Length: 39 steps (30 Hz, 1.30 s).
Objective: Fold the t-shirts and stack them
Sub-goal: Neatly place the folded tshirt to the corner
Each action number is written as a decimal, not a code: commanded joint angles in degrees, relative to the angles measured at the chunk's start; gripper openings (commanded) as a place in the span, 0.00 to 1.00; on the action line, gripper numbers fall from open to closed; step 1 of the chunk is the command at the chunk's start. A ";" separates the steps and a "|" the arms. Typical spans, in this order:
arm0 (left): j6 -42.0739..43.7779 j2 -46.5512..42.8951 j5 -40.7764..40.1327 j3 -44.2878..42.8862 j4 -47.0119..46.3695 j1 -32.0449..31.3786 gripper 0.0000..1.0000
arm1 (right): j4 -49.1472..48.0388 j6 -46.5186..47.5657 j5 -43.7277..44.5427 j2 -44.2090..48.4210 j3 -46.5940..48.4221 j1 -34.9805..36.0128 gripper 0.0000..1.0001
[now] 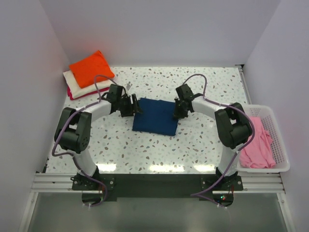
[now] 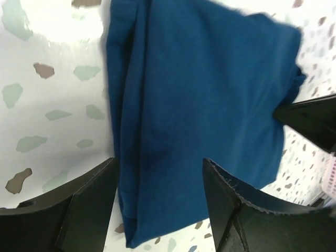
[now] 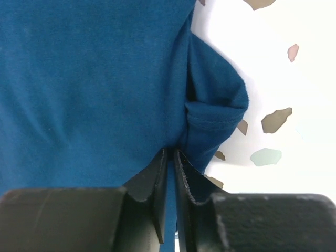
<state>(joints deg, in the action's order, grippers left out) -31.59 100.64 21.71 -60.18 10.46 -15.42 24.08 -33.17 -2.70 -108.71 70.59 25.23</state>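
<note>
A navy blue t-shirt [image 1: 155,117] lies folded into a rectangle at the table's middle; its chest print is hidden. My left gripper [image 1: 137,107] is open at the shirt's left edge, jaws straddling the folded edge [image 2: 157,157] without closing. My right gripper [image 1: 178,112] is shut on the shirt's right edge, pinching a thin fold of cloth [image 3: 105,79] between the fingertips [image 3: 157,178]. An orange t-shirt [image 1: 91,67] lies folded on a cream one [image 1: 91,87] and a magenta one [image 1: 77,94] at the far left. A pink t-shirt [image 1: 256,142] is crumpled in the basket.
A white slotted plastic basket [image 1: 275,121] stands at the table's right edge. White walls close in the left, back and right sides. The speckled tabletop [image 1: 145,154] runs to the near rail by the arm bases.
</note>
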 commanded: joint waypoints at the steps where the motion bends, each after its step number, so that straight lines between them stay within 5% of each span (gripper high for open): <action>1: 2.94 3.15 1.58 1.03 0.62 0.30 0.70 | 1.59 1.09 2.52 -1.24 0.52 -1.15 0.13; 11: 4.35 9.31 -0.53 -0.81 2.37 0.39 0.72 | 1.15 1.70 2.26 -3.44 3.15 -2.56 0.05; 21: 5.22 8.61 -21.52 -5.03 11.95 0.39 0.73 | 0.19 1.97 -0.11 -5.11 4.30 -3.26 0.04; 39: 2.59 20.73 -5.54 -11.27 10.37 -7.07 0.72 | -1.31 2.05 -2.48 -4.94 3.33 -3.79 0.03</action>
<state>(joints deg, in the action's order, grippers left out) -27.49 114.43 14.46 -74.46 14.04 -19.70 23.31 -32.23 -5.63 -112.14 74.41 21.71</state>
